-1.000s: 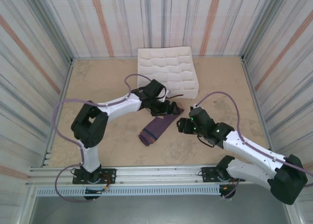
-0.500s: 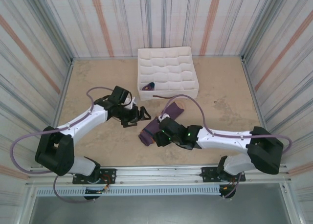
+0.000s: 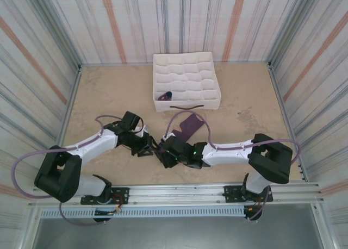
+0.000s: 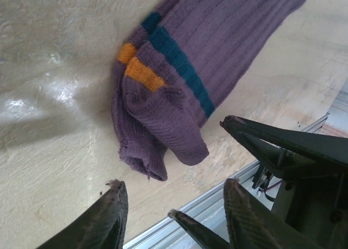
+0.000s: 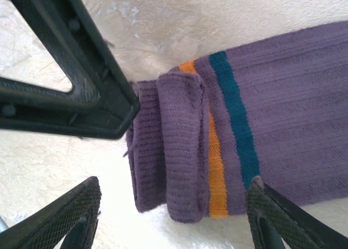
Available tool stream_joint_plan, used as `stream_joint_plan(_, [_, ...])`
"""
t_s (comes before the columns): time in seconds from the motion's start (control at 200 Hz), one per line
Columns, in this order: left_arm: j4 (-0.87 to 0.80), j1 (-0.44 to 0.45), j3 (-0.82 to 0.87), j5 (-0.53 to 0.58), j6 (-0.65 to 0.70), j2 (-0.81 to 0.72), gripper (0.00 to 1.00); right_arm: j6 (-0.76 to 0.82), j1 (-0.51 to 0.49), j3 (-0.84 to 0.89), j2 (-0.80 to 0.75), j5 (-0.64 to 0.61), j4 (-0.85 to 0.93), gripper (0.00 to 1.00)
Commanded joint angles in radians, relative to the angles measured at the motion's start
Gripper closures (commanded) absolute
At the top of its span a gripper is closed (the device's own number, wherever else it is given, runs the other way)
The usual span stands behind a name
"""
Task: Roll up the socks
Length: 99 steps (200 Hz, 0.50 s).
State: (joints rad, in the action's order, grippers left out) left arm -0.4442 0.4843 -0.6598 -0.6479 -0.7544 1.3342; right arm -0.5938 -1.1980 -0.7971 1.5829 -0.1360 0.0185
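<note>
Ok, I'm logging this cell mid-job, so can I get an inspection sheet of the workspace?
Surface: beige table, mottled.
Job's things: purple sock lying flat, near end folded over.
Clutter: white grid box at the back; small dark bundle in a front compartment.
Grippers: left gripper and right gripper both open at the sock's folded end, nothing held.
Cables: purple cables loop off both arms, one arching over the sock.
Surroundings: striped walls; metal rail at the near edge.
</note>
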Motion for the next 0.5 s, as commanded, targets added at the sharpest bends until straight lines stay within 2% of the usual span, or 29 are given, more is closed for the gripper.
stream_joint_plan(0.0, [0.036, -0.003, 0.020, -0.023, -0.021, 0.010, 0.53, -0.051, -0.012, -0.010, 0.023, -0.028, -0.039, 0.29])
stream_joint_plan(0.245, [0.047, -0.003, 0.019, -0.008, -0.007, 0.068, 0.58, -0.054, -0.030, -0.034, 0.063, -0.028, -0.032, 0.29])
stream_joint_plan(0.491, [0.085, -0.003, 0.002, 0.002, -0.016, 0.119, 0.75, -0.060, -0.035, -0.057, 0.094, -0.054, -0.005, 0.29])
